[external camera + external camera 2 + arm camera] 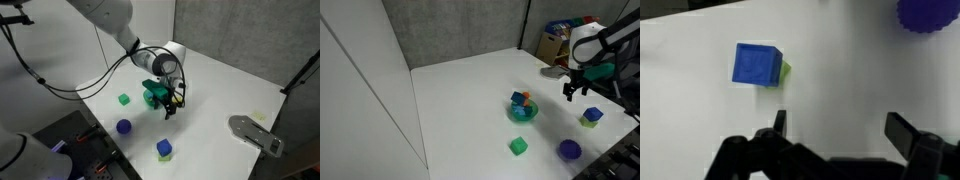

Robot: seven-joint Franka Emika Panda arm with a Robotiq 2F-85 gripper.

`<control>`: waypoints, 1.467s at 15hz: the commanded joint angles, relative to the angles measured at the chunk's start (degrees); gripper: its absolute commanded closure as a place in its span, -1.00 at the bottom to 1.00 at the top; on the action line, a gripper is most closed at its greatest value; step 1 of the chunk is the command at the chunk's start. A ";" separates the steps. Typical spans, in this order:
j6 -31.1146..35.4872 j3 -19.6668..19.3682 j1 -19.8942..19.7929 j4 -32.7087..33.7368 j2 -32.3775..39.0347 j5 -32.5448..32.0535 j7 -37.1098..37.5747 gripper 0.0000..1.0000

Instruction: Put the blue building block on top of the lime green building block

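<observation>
The blue building block (pixel 757 64) sits on top of the lime green building block (pixel 786 70), whose edge peeks out at its right side. The stack also shows in both exterior views, blue block (pixel 164 146) (pixel 591 113) on lime green block (pixel 165 156) (pixel 588 122). My gripper (pixel 840 125) is open and empty. It hangs above the white table, apart from the stack, as seen in both exterior views (pixel 170 108) (pixel 575 92).
A teal bowl (pixel 153 95) (pixel 522 112) holds small blue and orange pieces. A darker green cube (pixel 124 99) (pixel 519 146) and a blue-purple ball (pixel 124 126) (pixel 569 150) (pixel 930 12) lie on the table. A grey object (pixel 255 133) lies near one table edge.
</observation>
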 commanded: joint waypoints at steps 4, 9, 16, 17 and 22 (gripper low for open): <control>-4.31 3.39 4.28 1.11 -9.93 -2.10 5.61 -1.00; -5.54 5.52 4.64 1.65 -18.75 -1.45 6.78 -1.00; -9.72 7.31 3.45 3.09 -29.37 5.46 3.95 -1.00; -11.96 7.23 3.39 4.43 -29.46 7.49 3.38 -1.00; -21.38 7.48 3.03 9.74 -27.96 8.76 5.11 -1.00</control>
